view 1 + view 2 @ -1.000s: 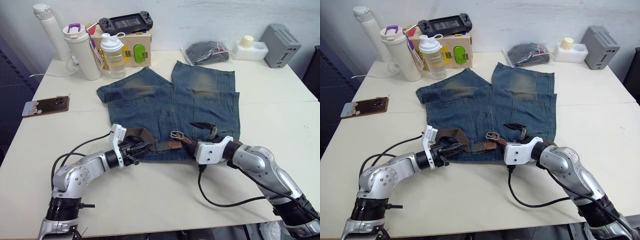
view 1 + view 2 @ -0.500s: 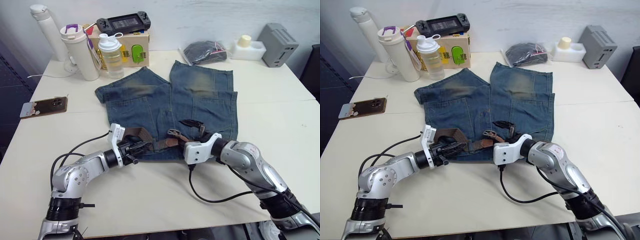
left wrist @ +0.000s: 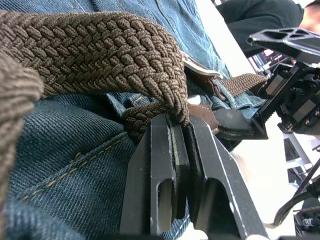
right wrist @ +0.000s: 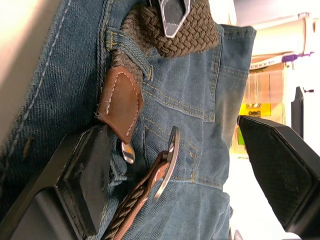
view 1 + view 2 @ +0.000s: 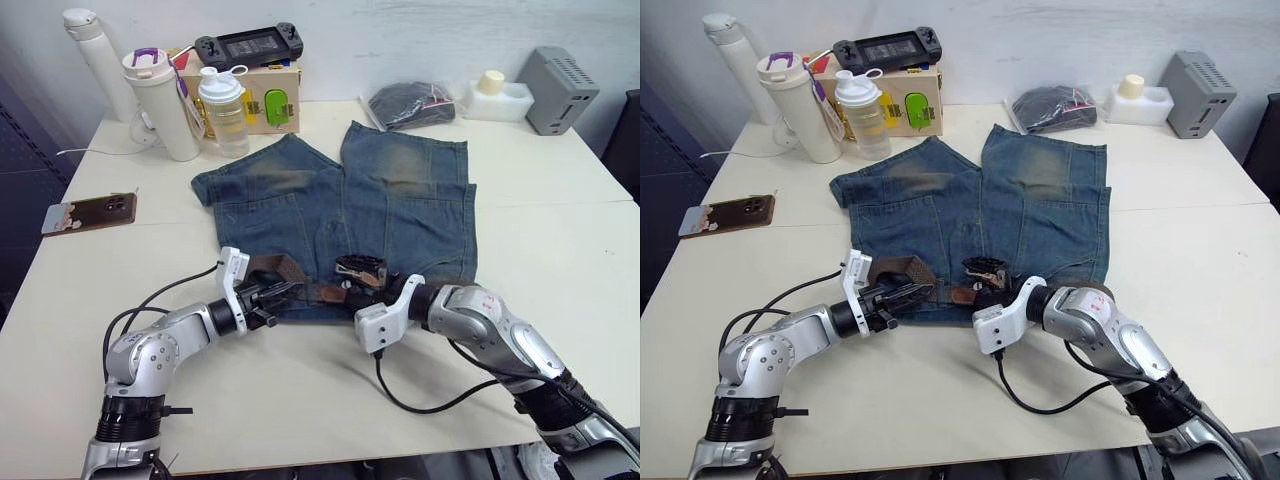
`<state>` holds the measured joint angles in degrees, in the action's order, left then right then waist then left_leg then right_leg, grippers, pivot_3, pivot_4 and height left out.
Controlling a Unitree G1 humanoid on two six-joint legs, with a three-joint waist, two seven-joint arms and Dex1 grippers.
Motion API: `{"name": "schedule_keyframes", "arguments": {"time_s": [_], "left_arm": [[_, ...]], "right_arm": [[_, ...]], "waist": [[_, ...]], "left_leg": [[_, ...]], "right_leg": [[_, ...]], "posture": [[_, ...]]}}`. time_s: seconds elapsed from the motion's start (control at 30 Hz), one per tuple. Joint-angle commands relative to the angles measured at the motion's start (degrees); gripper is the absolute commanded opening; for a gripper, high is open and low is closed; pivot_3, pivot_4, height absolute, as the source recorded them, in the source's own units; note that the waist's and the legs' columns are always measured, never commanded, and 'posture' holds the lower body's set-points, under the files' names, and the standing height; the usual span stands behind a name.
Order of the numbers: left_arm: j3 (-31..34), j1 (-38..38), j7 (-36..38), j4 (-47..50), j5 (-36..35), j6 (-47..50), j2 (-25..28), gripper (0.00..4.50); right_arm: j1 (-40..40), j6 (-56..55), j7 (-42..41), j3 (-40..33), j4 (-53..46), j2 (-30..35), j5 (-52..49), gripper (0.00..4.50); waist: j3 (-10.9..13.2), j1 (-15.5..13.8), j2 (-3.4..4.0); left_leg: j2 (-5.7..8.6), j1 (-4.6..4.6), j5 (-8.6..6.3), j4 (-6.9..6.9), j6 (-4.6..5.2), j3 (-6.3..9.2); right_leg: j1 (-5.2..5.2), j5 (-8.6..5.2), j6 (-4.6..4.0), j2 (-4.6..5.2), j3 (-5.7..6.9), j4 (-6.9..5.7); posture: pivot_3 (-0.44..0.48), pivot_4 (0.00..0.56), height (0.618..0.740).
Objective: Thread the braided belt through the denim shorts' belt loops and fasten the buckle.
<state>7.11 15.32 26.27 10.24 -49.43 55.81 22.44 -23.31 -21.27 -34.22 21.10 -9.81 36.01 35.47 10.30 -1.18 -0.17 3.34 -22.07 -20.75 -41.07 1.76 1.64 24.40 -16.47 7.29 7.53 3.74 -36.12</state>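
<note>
The braided belt (image 5: 290,275) lies along the waistband of the denim shorts (image 5: 340,215), on the side nearer the robot. In the head views, the left gripper (image 5: 283,293) meets a raised loop of strap at the shorts' left hip, likely to anchor it while the other end is worked. The right gripper (image 5: 360,272) hovers over the buckle (image 5: 985,268) near the fly. In the left wrist view, the fingers (image 3: 172,150) are pinched together on the braid. In the right wrist view, the jaws stand wide apart around the silver buckle and the leather belt tip (image 4: 120,102), apparently ready for fastening.
</note>
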Motion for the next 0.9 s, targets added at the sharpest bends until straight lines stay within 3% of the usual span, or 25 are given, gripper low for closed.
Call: {"name": "schedule_keyframes", "arguments": {"time_s": [0.03,0.5,0.6,0.83,0.87,0.9], "left_arm": [[-0.7,-0.3,0.2,1.2,-0.1,0.6,-0.8,0.0],[-1.3,-0.7,0.8,1.4,0.9,0.2,-0.4,0.0],[-1.3,-0.6,0.8,1.3,0.9,0.3,-0.4,0.0],[-1.2,-0.6,0.9,1.3,0.9,0.2,-0.3,0.0],[-1.2,-0.5,0.9,1.2,0.9,0.3,-0.4,0.0],[-1.2,-0.5,0.9,1.2,0.8,0.3,-0.4,0.0]], "right_arm": [[-0.8,-1.7,0.4,1.1,-0.2,-1.2,-0.2,4.32],[0.8,-1.7,-1.6,1.5,-2.4,-2.6,-2.0,4.32],[0.6,-1.5,-1.6,1.0,-2.0,-2.3,-1.7,3.64],[1.2,-0.2,-2.7,0.0,-1.8,-1.2,-2.2,0.35],[1.3,-0.1,-2.9,-0.1,-1.9,-1.0,-2.2,0.03],[1.5,-0.1,-3.0,-0.1,-1.9,-0.8,-2.3,0.03]], "waist": [[0.0,0.0,0.0],[0.0,-0.2,0.0],[0.0,-0.2,0.0],[0.0,-0.2,0.0],[0.0,-0.2,0.0],[0.0,-0.2,0.0]], "left_leg": [[0.0,0.0,0.0,0.0,0.0,0.0],[0.02,0.0,0.0,-0.02,-0.01,0.0],[0.02,0.0,0.0,-0.02,-0.01,0.0],[0.02,0.0,0.0,-0.02,0.0,0.0],[0.02,0.0,0.0,-0.02,0.0,0.0],[0.02,0.0,0.0,-0.02,0.0,0.0]], "right_leg": [[0.0,0.0,0.0,0.0,0.0,0.0],[0.0,0.0,0.0,0.01,0.0,-0.03],[0.0,0.0,0.0,0.01,0.0,-0.03],[0.0,0.0,0.0,0.01,0.0,-0.04],[0.0,0.0,0.0,0.02,0.0,-0.04],[0.0,0.0,0.0,0.02,0.0,-0.04]], "posture": [[0.0,0.15,0.682],[0.0,0.15,0.682],[0.0,0.15,0.682],[0.0,0.15,0.682],[0.0,0.15,0.682],[0.0,0.15,0.682]]}}
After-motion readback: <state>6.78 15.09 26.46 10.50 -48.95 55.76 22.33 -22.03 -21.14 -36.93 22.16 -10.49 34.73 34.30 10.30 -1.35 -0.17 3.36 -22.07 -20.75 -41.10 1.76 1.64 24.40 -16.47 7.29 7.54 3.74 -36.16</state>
